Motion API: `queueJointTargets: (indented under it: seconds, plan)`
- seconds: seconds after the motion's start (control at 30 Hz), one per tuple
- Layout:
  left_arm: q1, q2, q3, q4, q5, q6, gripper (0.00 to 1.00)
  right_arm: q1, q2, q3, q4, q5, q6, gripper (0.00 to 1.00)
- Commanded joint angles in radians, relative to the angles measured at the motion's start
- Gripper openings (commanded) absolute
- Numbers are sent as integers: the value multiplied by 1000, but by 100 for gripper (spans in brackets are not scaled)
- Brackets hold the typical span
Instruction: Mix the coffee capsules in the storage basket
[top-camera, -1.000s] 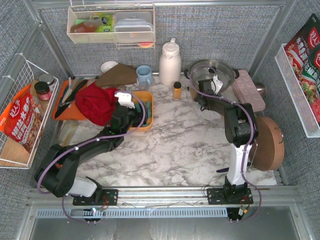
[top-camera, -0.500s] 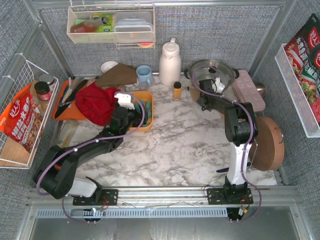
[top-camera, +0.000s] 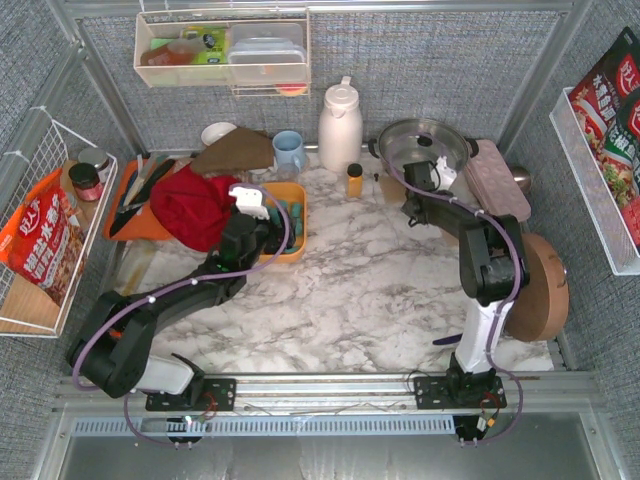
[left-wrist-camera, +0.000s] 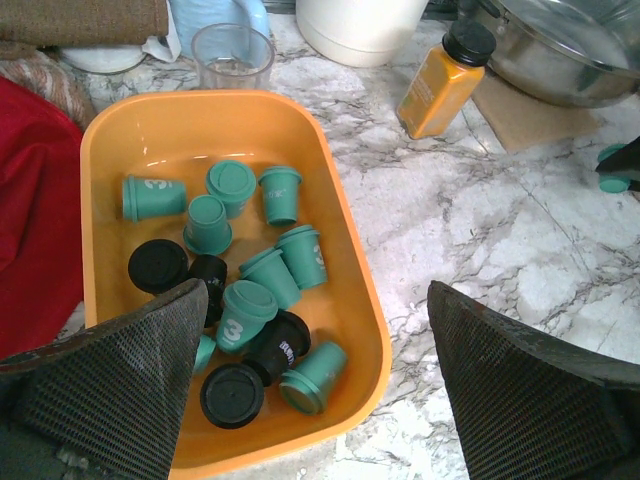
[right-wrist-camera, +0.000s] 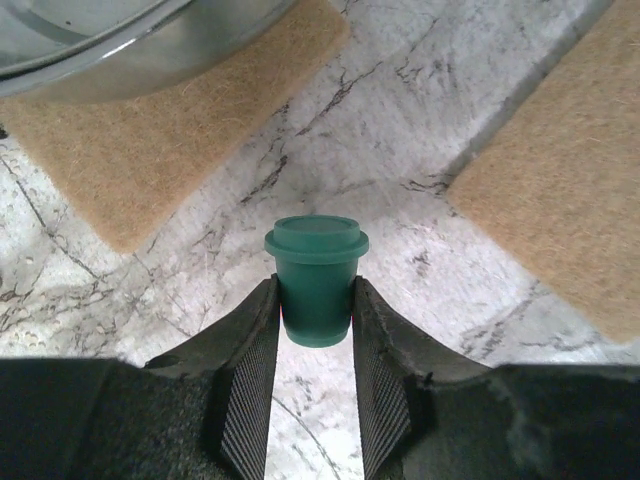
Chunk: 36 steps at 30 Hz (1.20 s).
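Marble table (top-camera: 360, 290), top view: much of its 10 o'clock area is covered by a red cloth (top-camera: 195, 205) and the left arm. Steel pot (top-camera: 422, 145) at 1 o'clock, its near rim partly masked by the right wrist. Storage basket (left-wrist-camera: 345, 230) sits at 10 o'clock on the table. From above its 12, 3 and 6 o'clock rims and some capsules inside show. In the left wrist view its 6 o'clock end is partly hidden by the left finger and its long axis runs roughly 11 to 5 o'clock. Left gripper (left-wrist-camera: 315, 295) hangs above the basket, jaws spread wide and empty. Its left finger hides the basket's 7 o'clock corner and whatever lies there. Right gripper (right-wrist-camera: 314, 290) is by the pot at 1 o'clock, jaws drawn narrow with both pads pressed on a lone teal capsule (right-wrist-camera: 316, 260). That capsule's long axis lies along the fingers, flanged wide end pointing out past the fingertips. Whether it touches the marble cannot be told. A tan mat (right-wrist-camera: 150, 140) lies at its 10 o'clock, partly under the pot. Coffee capsules (left-wrist-camera: 245, 260) in the basket, teal and black, are bunched toward the 6 o'clock half. They point every way, some standing on end, some on their sides. Exact count is uncertain.
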Motion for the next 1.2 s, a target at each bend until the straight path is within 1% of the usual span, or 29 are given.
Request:
queueJointTargets:
  seconds: [0.0, 0.1, 0.2, 0.37, 0.5, 0.63, 0.7, 0.77, 0.9, 0.97, 1.07, 1.17]
  plan:
    - [0, -5, -2, 29, 17, -7, 99, 0, -64, -53, 37, 14, -41, 33]
    - [0, 2, 2, 35, 41, -16, 99, 6, -150, -122, 81, -28, -78, 31]
    - [0, 14, 13, 38, 82, -17, 99, 20, -259, -227, 176, -108, -144, 30]
    - [0, 38, 55, 18, 170, -29, 99, 63, -460, -446, 417, -346, -323, 30]
    - [0, 42, 95, -27, 202, -67, 99, 133, -601, -590, 597, -534, -503, 30]
    - [0, 40, 143, -100, 239, -105, 99, 200, -710, -715, 754, -679, -686, 31]
    - [0, 44, 169, -132, 289, -120, 96, 222, -739, -775, 833, -729, -766, 31]
    - [0, 55, 196, -163, 367, -136, 92, 232, -749, -818, 898, -774, -819, 31]
    - [-4, 91, 250, -219, 508, -164, 87, 251, -750, -856, 983, -882, -913, 32]
    - [-17, 116, 275, -249, 560, -159, 85, 267, -749, -865, 1006, -931, -970, 33]
    - [-53, 152, 305, -275, 613, -135, 85, 289, -751, -869, 1011, -978, -1048, 33]
    - [-86, 166, 311, -257, 624, -135, 86, 306, -751, -863, 992, -998, -1097, 33]
